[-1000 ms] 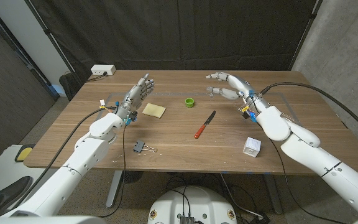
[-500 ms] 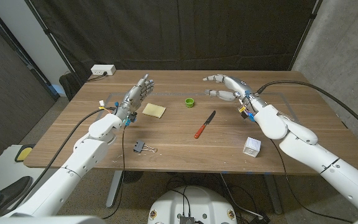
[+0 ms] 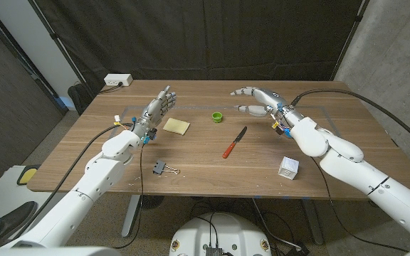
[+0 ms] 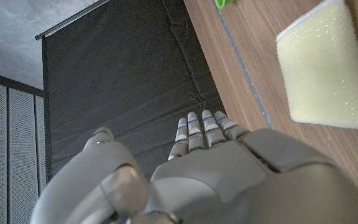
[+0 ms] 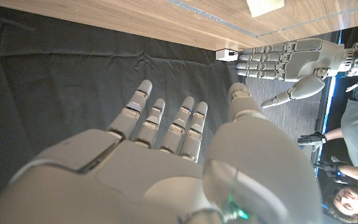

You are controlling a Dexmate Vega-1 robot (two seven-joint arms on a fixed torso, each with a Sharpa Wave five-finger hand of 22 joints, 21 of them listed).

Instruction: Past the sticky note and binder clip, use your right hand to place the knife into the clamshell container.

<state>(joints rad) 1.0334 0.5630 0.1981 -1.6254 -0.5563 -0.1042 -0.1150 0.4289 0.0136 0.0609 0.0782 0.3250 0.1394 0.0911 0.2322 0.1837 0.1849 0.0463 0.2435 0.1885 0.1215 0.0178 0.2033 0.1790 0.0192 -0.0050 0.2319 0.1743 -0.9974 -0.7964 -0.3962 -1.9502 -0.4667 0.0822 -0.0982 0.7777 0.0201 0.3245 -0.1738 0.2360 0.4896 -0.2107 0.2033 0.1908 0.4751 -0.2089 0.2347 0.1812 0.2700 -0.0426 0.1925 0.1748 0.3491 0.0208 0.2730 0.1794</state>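
Observation:
A knife [image 3: 234, 142] with a red handle and a dark blade lies on the wooden table [image 3: 212, 167] near its middle, blade pointing away from me. My right hand [image 3: 257, 101] hovers open beyond and to the right of the knife, its fingers spread and pointing left; its palm is seen in the right wrist view [image 5: 166, 155]. A yellow sticky note [image 3: 176, 126] [image 4: 319, 65] lies just right of my left hand [image 3: 156, 110], which is held open with fingers pointing away from me. A black binder clip [image 3: 161, 168] sits near the front edge.
A small green ring [image 3: 218, 117] lies beyond the knife. A white cube [image 3: 288, 166] sits at the front right and a white box [image 3: 117, 80] at the far left corner. In the right wrist view a person [image 5: 347, 162] stands at the edge.
My right hand has drifted a little to the left and lower, closer to the knife's far end. The left hand and the objects have not moved.

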